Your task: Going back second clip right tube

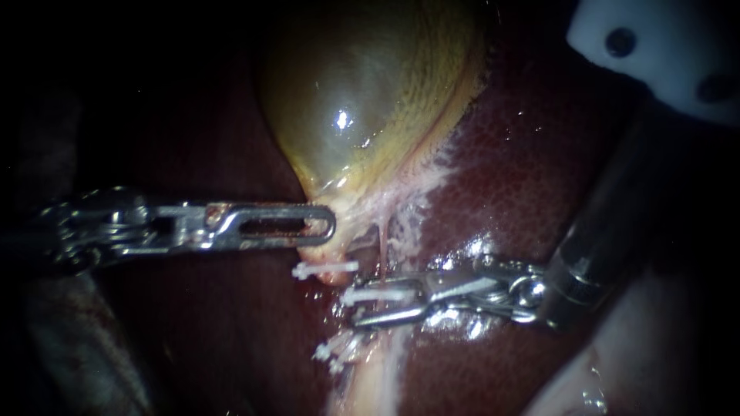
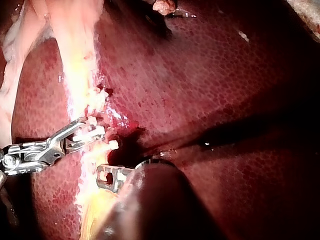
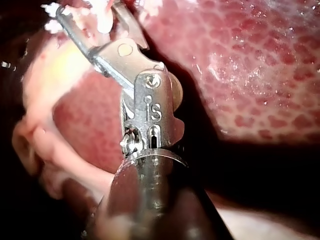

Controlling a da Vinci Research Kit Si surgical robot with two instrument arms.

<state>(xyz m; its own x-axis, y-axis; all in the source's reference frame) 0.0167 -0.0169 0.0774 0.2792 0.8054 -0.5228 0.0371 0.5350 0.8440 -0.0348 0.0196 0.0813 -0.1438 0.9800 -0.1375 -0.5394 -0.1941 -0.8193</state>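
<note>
The yellow-green gallbladder lies on the dark red liver. My left instrument comes in level and is shut on the gallbladder's narrow lower end. Its tip shows on yellowish tissue. Below it a pale tube runs downward. My right instrument reaches across this tube with a gap between its jaws. A white clip lies along the upper jaw. Another white clip sits just above and a third below. The same open jaws and clip show in the right wrist view.
A white plastic part with dark holes stands at the upper right, above my right instrument's shaft. Wet, glistening liver surface surrounds the tube. Pale fatty tissue lies beside my right instrument.
</note>
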